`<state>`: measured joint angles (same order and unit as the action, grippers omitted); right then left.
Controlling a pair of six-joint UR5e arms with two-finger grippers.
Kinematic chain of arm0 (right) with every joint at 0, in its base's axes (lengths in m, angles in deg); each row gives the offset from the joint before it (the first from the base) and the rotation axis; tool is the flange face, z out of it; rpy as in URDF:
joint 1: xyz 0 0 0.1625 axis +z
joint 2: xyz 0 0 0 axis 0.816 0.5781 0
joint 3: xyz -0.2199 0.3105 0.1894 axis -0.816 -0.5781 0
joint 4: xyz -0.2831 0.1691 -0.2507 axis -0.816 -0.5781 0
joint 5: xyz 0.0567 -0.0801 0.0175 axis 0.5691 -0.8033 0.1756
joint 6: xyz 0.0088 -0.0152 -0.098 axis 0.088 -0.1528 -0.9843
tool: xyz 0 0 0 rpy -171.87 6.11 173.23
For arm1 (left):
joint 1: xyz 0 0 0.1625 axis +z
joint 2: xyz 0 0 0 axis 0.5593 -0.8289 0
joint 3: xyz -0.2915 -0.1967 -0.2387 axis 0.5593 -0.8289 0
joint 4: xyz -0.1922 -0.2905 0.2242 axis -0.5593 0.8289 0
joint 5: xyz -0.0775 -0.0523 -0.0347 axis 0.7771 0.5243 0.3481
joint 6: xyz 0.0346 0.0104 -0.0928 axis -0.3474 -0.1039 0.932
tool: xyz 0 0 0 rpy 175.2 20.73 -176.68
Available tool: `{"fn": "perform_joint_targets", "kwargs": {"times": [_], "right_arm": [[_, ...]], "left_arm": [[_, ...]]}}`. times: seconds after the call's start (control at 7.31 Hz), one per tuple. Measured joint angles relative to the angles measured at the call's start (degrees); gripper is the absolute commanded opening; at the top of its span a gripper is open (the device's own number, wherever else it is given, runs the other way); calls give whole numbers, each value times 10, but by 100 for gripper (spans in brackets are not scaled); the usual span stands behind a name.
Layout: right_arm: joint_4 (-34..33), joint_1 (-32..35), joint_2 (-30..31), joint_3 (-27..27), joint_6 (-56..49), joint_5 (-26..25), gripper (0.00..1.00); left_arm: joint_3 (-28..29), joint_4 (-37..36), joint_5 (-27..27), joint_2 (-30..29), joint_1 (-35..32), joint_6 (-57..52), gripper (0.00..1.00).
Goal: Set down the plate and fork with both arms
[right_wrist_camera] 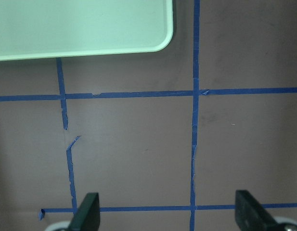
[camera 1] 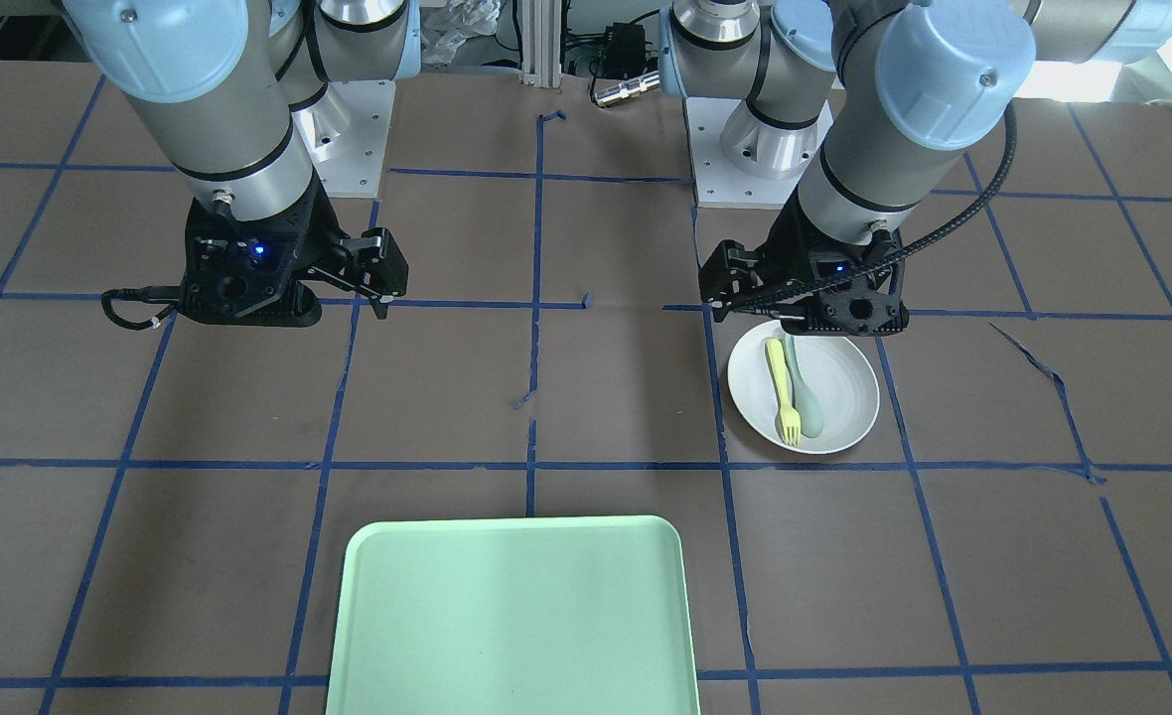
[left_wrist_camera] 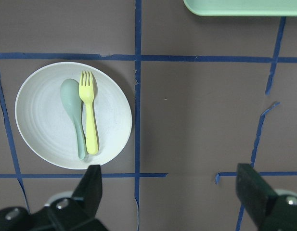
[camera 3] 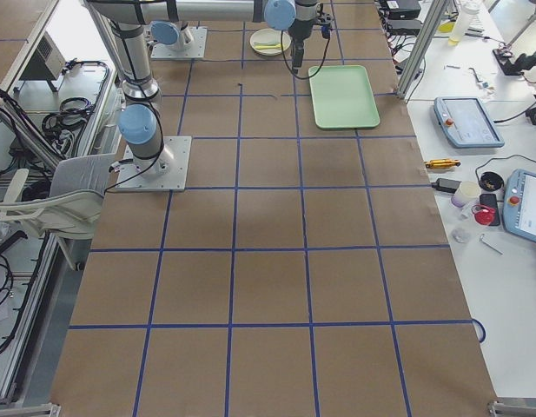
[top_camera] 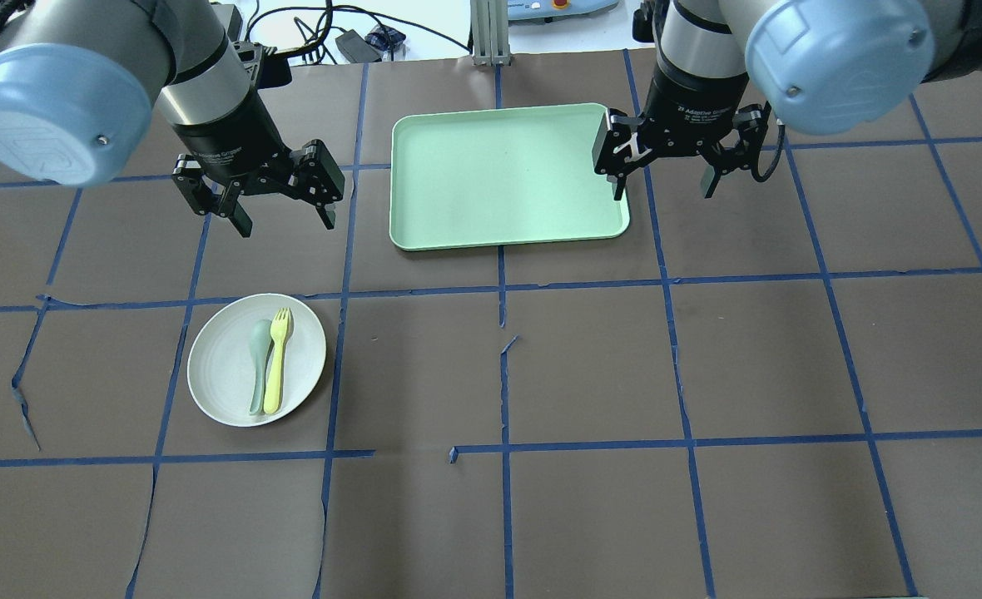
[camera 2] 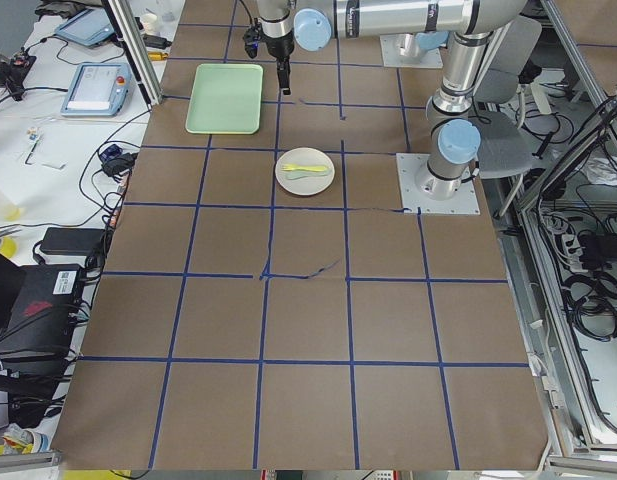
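Plate (top_camera: 216, 366) carries fork (top_camera: 276, 366) and spoon (top_camera: 256, 366), left of tray (top_camera: 499, 175) on brown blue-taped desk (top_camera: 591, 358); left gripper (top_camera: 283, 225), right gripper (top_camera: 664, 193) fingers (top_camera: 243, 221) released; label "Adaptive Gripper".

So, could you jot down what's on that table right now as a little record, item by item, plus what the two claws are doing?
plate: round, off-white, flat on the table on the robot's left side, apart from the tray
fork: pale yellow, lying in the plate
spoon: grey-green, in the plate, side by side with the fork
tray: mint green, mid-table, farther from the robot; plate and fork not yet on it
left gripper: open, holding nothing, above the table near the plate
right gripper: open, holding nothing, beside the tray's edge
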<state>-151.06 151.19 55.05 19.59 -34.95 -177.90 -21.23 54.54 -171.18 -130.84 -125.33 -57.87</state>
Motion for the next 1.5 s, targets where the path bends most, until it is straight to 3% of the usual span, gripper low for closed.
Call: {"fn": "perform_joint_targets", "kwargs": {"times": [0.82,1.23,1.5], "right_arm": [[2,-3,-2,2,-3,0,100],[1,-4,-13,17,-2,1,100],[0,-5,-15,19,-8,-4,100]], "left_arm": [[-2,1,-1,8,9,-8,100],[-38,-43,1,-2,114,-118,100],[-107,-125,5,-14,191,-187,100]]}}
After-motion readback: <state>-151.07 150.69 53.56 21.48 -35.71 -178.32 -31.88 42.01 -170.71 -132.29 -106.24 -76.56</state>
